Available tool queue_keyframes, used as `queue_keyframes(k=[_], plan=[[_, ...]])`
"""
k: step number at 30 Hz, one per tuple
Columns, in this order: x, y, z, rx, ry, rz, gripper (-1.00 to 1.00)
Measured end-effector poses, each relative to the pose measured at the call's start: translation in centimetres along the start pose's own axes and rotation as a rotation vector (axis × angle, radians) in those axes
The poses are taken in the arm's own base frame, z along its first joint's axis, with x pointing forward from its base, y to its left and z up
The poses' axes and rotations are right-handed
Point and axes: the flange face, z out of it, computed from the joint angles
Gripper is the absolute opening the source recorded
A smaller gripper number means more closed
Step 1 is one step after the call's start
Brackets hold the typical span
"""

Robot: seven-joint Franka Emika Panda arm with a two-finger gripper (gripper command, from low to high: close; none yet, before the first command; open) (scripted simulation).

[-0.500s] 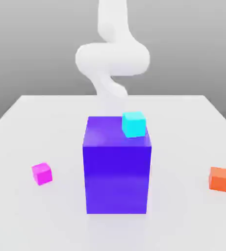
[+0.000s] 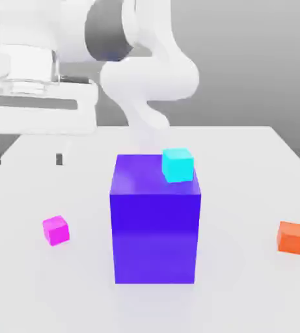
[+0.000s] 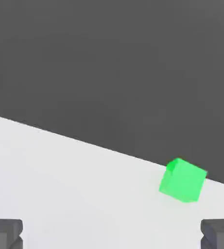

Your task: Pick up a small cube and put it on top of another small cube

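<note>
Centrally big purple block (image 2: pixel 155 224) topped by cyan cube (image 2: pixel 177 164), orange cube (image 2: pixel 291 237), end effector (image 2: pixel 25 158) wide, empty

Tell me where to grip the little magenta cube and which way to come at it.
Take the magenta cube from straight above, the open jaws closing on two opposite upright faces. It sits flat on the table, apart from the purple block, with free space all round.

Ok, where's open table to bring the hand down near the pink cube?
Bare table lies all around the pink cube, narrowest between it and the purple block. Another free patch lies between the block and the orange cube. The block's top is partly taken by the cyan cube.
</note>
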Motion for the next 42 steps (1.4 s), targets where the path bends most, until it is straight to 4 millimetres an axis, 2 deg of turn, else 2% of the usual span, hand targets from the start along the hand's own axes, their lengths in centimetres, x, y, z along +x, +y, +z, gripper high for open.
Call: queue_keyframes(k=[3,6,9,11,27,42], plan=[[-3.6,3.1,4.3,-0.027,-0.082,-0.073,0.0],[-7.8,5.8,7.7,-0.045,-0.163,-0.146,0.0],[-12.4,8.2,10.2,-0.055,-0.243,-0.218,0.0],[-13.8,9.0,10.9,-0.054,-0.271,-0.24,0.0],[-13.7,10.7,13.5,-0.041,-0.294,-0.245,0.0],[-15.3,10.2,16.6,-0.049,-0.281,-0.248,0.0]])
